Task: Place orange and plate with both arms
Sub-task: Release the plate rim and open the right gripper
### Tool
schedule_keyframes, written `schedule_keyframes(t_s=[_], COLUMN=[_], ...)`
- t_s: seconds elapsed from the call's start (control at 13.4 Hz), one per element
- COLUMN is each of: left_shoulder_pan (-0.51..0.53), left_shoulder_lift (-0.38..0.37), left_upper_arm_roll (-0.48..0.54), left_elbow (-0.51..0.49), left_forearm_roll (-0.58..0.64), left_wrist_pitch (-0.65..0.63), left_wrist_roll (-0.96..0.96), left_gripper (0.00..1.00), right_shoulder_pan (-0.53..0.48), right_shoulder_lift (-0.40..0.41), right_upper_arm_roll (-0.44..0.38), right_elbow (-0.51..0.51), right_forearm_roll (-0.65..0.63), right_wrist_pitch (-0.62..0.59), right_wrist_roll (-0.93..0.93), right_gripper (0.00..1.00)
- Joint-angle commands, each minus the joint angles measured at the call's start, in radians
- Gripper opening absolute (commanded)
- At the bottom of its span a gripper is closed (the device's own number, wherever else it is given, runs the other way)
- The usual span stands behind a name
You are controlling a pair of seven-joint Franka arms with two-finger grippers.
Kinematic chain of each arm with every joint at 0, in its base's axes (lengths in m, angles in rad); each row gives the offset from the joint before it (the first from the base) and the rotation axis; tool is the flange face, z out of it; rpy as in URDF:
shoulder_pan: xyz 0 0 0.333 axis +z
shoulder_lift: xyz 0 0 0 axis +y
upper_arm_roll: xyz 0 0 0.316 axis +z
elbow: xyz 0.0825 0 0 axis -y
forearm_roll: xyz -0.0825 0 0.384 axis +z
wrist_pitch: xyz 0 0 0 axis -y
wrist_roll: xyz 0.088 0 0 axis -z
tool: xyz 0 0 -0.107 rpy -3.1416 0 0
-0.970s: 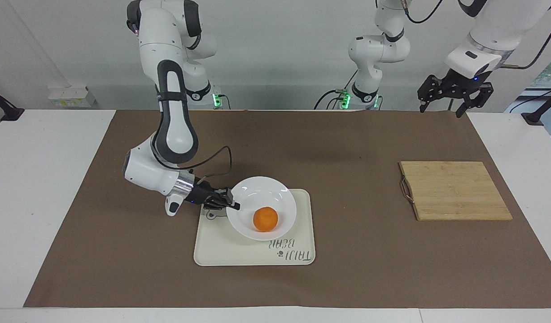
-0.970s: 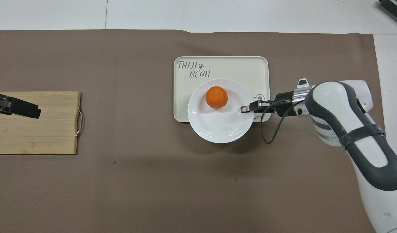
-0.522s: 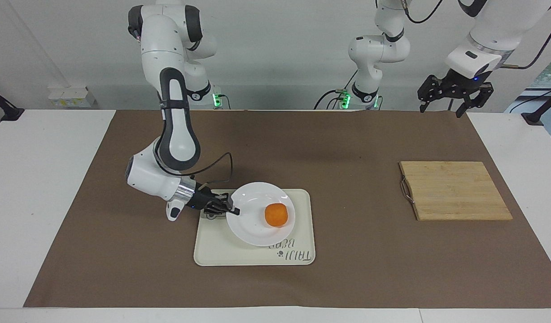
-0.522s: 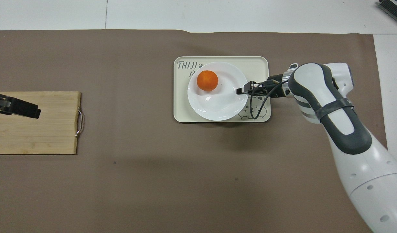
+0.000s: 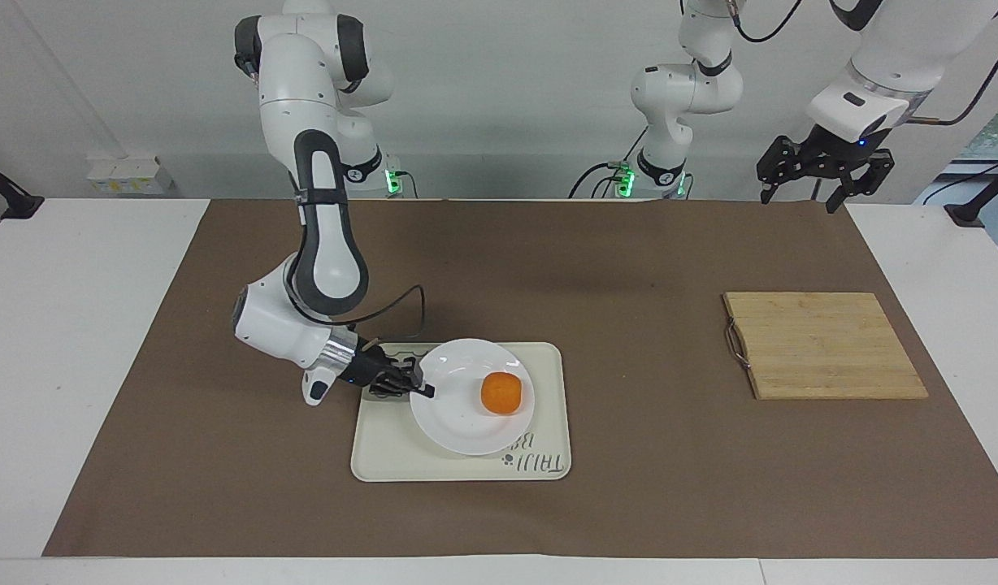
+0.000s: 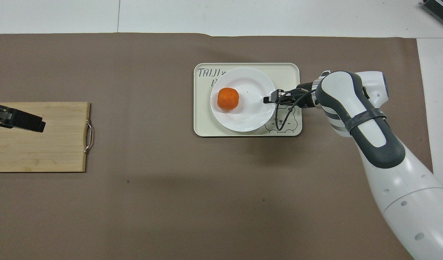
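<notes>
Right gripper (image 5: pixel 424 391) pinching the plate's rim over the tray.

I see one glossy round white plate (image 5: pixel 466 422) on one cream rectangular tray (image 5: pixel 385 455), my right gripper clamped shut on its rim; one smooth orange (image 5: pixel 501 392) sits in the plate, apart from the fingertips. One slatted wooden board (image 5: pixel 824 345); left gripper (image 5: pixel 821 191) waits above, jaws wide, empty.

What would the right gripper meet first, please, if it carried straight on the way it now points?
Probably the plate: the right gripper, shut on the plate rim, points across the dish toward the fruit, though its line slants down into the dish before reaching it.
</notes>
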Motion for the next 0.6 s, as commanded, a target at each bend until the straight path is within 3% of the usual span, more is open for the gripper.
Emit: schedule_keyframes(t_s=[0.0, 0.07, 0.15, 0.37, 0.52], left_shoulder_pan=[0.005, 0.007, 0.007, 0.007, 0.005], left_shoulder_lift=[-0.014, -0.014, -0.014, -0.014, -0.014], left_upper_arm_roll=[-0.004, -0.004, -0.004, -0.004, -0.004], left_elbow=[-0.007, -0.007, -0.007, -0.007, -0.007], left_forearm_roll=[0.013, 0.013, 0.013, 0.013, 0.013], left_wrist_pitch=[0.005, 0.005, 0.005, 0.005, 0.005], left_wrist_roll=[-0.007, -0.007, -0.007, -0.007, -0.007], left_gripper=[1.0, 1.0, 1.0, 1.0, 1.0], right_shoulder_pan=[0.006, 0.004, 0.001, 0.001, 0.0], right_shoulder_lift=[0.023, 0.025, 0.025, 0.003, -0.023], right_upper_arm_roll=[0.002, 0.002, 0.002, -0.007, -0.015], right_elbow=[0.022, 0.022, 0.022, 0.028, 0.03], right_forearm_roll=[0.013, 0.012, 0.012, -0.001, -0.078], right_wrist_pitch=[0.035, 0.035, 0.035, 0.036, 0.038], right_wrist_roll=[-0.001, -0.001, -0.004, -0.001, 0.009], right_gripper=[0.68, 0.88, 1.0, 1.0, 1.0])
